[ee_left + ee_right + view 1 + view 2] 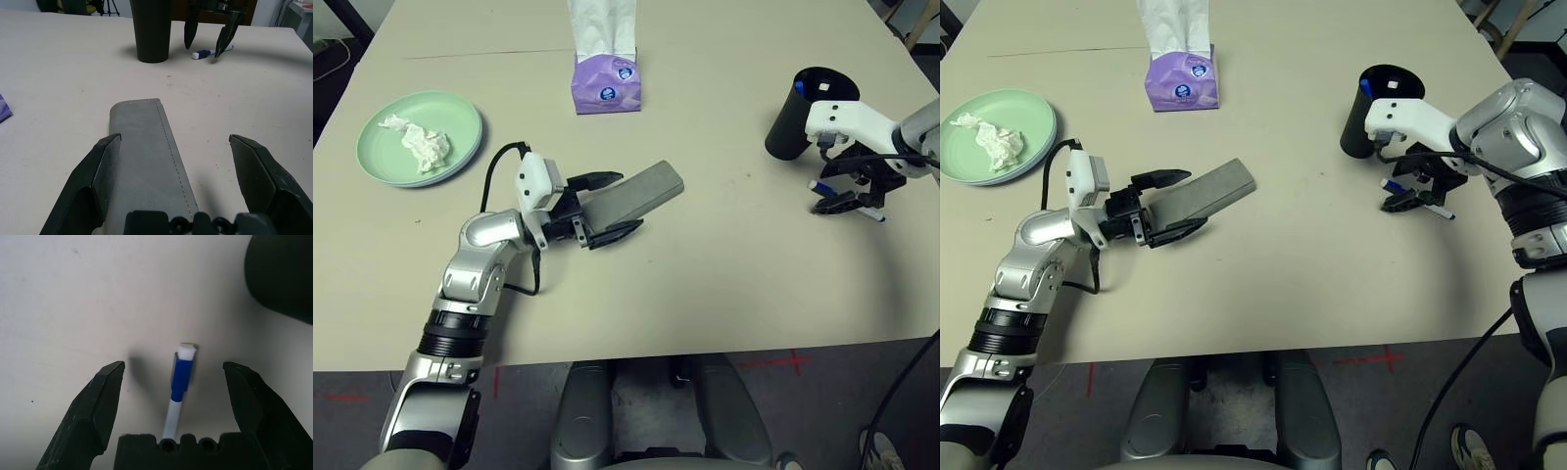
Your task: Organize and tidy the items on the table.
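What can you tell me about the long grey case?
The grey case is a long, flat block with rounded corners at its far end and a dashed line of stitching along one edge. It looks like leather or felt. It lies flat on the table, slanting, with its near end between the left gripper's open fingers.

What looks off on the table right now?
Crumpled white tissue left on the mint green plate, like litter on a dish. White and blue pen lying loose on the table, outside the black cup. No spill or damage visible.
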Robot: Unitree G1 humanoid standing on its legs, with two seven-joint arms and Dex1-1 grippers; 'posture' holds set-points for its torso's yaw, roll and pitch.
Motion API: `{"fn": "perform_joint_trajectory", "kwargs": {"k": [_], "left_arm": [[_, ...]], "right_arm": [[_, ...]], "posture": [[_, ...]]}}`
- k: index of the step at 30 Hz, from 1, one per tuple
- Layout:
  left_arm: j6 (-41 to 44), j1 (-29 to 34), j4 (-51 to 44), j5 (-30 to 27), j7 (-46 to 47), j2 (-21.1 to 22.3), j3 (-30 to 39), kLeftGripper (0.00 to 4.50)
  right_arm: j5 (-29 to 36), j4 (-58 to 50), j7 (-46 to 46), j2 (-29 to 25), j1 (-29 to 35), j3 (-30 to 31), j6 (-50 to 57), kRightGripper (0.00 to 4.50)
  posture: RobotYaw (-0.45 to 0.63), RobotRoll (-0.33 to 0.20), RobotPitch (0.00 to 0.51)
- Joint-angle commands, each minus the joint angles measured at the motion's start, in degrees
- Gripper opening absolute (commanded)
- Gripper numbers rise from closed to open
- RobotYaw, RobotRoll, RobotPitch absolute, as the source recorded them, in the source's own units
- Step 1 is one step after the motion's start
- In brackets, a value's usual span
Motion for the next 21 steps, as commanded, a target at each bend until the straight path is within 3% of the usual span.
{"fn": "perform_joint_trajectory", "kwargs": {"k": [1,12,15,21], "left_arm": [[-0.23,0.57,-0.98,0.44,-0.04,0.24,-0.55,4.50],[-0.19,1.10,-1.56,0.44,0.27,0.42,-0.60,4.50],[-0.04,0.98,-1.73,0.42,0.35,0.46,-0.57,4.50],[0.07,1.19,-2.06,0.42,0.41,0.59,-0.56,4.50]], "right_arm": [[-0.71,0.93,0.41,0.15,0.79,0.70,-0.99,4.44],[-1.14,0.13,0.37,0.99,2.77,0.66,-0.33,4.44],[-1.15,-0.06,0.40,1.17,2.96,0.67,-0.24,3.79],[-1.14,-0.44,0.26,1.28,3.44,0.46,-0.34,1.66]], "posture": [[0.06,0.000,0.325],[0.07,0.000,0.328],[0.07,0.000,0.328],[0.07,0.000,0.327]]}}
